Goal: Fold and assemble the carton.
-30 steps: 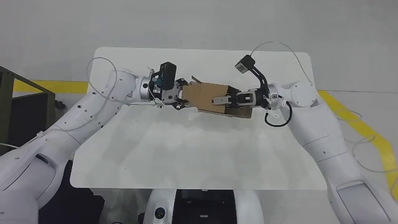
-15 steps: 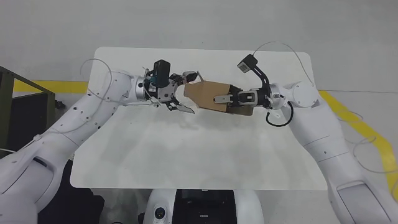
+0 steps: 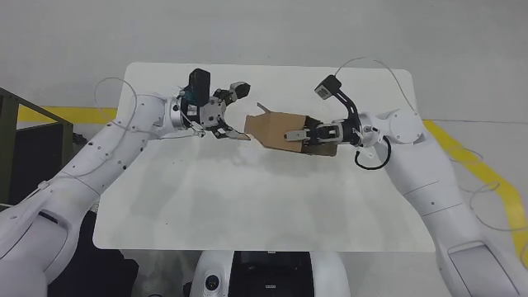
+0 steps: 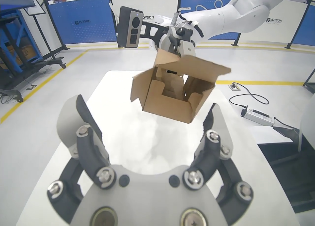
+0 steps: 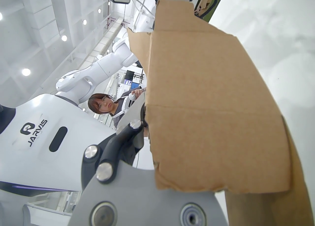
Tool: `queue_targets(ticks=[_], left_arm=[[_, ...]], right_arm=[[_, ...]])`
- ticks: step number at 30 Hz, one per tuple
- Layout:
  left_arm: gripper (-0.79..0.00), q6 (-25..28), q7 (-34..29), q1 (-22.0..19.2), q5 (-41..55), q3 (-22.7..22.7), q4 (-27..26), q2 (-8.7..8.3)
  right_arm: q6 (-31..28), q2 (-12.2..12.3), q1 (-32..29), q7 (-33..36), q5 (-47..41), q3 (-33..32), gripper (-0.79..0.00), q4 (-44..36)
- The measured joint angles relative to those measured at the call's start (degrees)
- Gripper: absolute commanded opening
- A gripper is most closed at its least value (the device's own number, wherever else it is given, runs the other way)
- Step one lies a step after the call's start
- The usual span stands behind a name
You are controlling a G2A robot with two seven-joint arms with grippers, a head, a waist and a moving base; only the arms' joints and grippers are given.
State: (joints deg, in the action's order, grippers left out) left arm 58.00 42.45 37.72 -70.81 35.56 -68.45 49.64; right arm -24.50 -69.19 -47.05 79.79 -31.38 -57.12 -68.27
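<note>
**Inspector:** Claws?

**Clerk:** Right gripper (image 3: 299, 134) is clamped on the carton (image 3: 276, 126). Left gripper (image 3: 238, 113) stands wide apart, just off its open end.

**Inspector:** Progress?

**Clerk:** Carton is held above the worktop (image 3: 247, 206), toward its far edge. The body is erected but the end flaps are unclosed. Judged roughly half done.

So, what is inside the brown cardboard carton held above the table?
Inside the brown cardboard carton its own half-folded inner flaps show, no loose contents. These flaps cover the far end near the right gripper.

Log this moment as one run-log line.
carton: held above table, flaps open | right gripper: jaws shut on carton | left gripper: jaws open, apart from carton
</note>
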Motion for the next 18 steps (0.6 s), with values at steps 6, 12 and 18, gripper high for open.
queue_targets(ticks=[6, 12, 18], left_arm=[[0.0, 0.0, -0.89, -0.96, 5.92, -1.84, 0.48, -0.09], [0.0, 0.0, -4.24, -1.91, 13.95, -1.82, 3.01, -0.1], [0.0, -0.04, -11.61, -2.97, 23.7, -1.26, 5.66, 0.8]], right_arm=[[0.32, 0.01, 0.41, 0.31, 0.44, 0.78, -0.785, -0.06], [0.64, 0.14, 0.53, 0.63, 0.63, 1.44, -0.785, -0.89], [0.79, 0.4, 0.46, 0.79, 1.5, 2.39, -0.785, -2.58]])
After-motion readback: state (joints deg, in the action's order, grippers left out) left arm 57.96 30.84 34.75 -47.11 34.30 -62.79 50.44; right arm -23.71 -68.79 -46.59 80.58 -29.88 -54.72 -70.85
